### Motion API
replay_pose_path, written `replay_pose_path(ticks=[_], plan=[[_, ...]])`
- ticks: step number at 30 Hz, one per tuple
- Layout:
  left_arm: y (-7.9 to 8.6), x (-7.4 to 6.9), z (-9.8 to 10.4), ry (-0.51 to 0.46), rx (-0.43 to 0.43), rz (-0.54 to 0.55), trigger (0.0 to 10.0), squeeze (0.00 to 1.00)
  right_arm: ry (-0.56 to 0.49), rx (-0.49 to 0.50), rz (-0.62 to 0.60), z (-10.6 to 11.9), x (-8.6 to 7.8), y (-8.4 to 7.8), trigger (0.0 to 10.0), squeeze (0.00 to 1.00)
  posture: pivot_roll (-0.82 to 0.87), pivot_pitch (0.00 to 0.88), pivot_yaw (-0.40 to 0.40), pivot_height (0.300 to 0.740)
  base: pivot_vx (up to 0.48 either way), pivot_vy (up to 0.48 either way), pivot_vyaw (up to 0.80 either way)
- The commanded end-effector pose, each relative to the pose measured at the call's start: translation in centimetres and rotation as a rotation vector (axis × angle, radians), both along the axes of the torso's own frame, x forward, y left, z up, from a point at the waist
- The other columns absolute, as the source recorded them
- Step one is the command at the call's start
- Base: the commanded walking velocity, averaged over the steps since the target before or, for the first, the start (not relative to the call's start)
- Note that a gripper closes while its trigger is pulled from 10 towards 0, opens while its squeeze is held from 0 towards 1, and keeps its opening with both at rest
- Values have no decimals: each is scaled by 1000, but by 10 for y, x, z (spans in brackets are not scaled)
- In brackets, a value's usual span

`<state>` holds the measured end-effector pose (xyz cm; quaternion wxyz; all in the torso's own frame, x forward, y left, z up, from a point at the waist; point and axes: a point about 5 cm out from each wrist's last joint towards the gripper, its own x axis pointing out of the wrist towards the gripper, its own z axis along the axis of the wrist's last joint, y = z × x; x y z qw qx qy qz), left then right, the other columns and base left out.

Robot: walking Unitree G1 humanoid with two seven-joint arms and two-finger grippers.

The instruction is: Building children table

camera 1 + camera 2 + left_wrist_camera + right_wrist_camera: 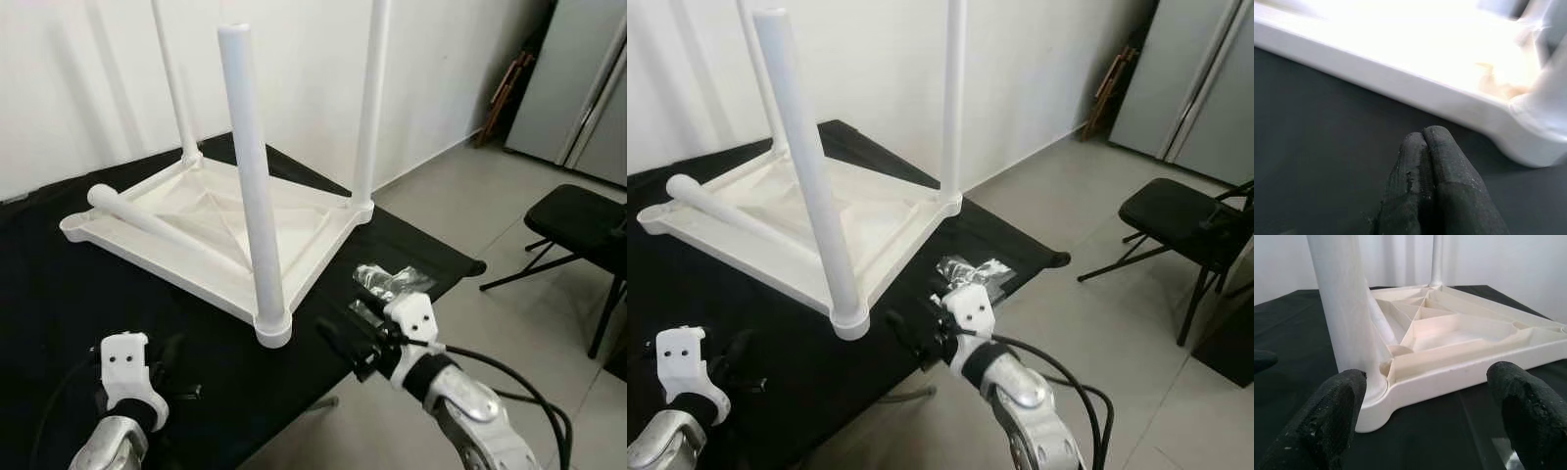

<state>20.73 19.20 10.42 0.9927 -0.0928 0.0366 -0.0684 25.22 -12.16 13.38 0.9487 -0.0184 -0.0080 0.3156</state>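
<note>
So the white plastic table top (220, 230) is lying upside down on a black cloth (59, 313), underside ribs facing up. Three legs are standing up out of its corner sockets: the near leg (251, 166) right in front, one on the right corner (370, 98), and one at the back (174, 83). The fourth leg (147, 223) isn't in a socket, it's just lying at a slant across the underside, round end poking over the left corner.

The right gripper (338, 343) sits low just beside the near corner socket, fingers (1327, 416) spread wide with nothing between them, aimed at the base of that near leg. The left gripper (1425, 147) hovers over the cloth close to the front rim, fingers pressed together, empty.

There's a crinkly clear bag (384, 281) by the cloth's right edge, probably hardware but it's too small to tell. A black folding chair (578, 220) is off to the right on the grey floor (470, 245).
</note>
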Motion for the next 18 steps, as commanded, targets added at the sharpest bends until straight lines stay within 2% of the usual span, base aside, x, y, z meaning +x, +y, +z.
replay_pose_path(ticks=[1,2,4,5,8,14,17,18], plan=[[-20,-4,8,-3,-84,-83,10000,0,3,-11,-37,3,1,-5,10000,0,-18,29,22,740,285,-382,0],[-29,-5,10,-12,-105,-105,10000,0,-2,-15,-42,5,4,-5,10000,0,-16,20,21,740,277,-390,0],[-34,-5,12,-20,-128,-107,10000,0,-8,-20,-52,6,6,-6,10000,0,-19,13,22,740,274,-392,0],[-32,1,17,-42,-171,-71,10000,0,-13,-24,-81,8,15,-8,10000,0,-16,0,17,740,0,-424,0],[-26,7,22,-62,-200,-48,10000,0,-13,-38,-98,7,22,-10,10000,0,-11,0,12,740,0,-425,0],[-21,9,22,-64,-192,-41,10000,0,-15,-85,-115,4,31,-11,10000,0,-4,0,9,740,0,-438,0],[-6,13,17,-35,-154,94,10000,0,8,-78,-132,0,38,-11,10000,0,-2,0,5,740,0,-461,0],[-6,13,17,-35,-154,94,10000,0,8,-78,-132,0,38,-11,10000,0,-2,0,5,740,0,-472,0]])
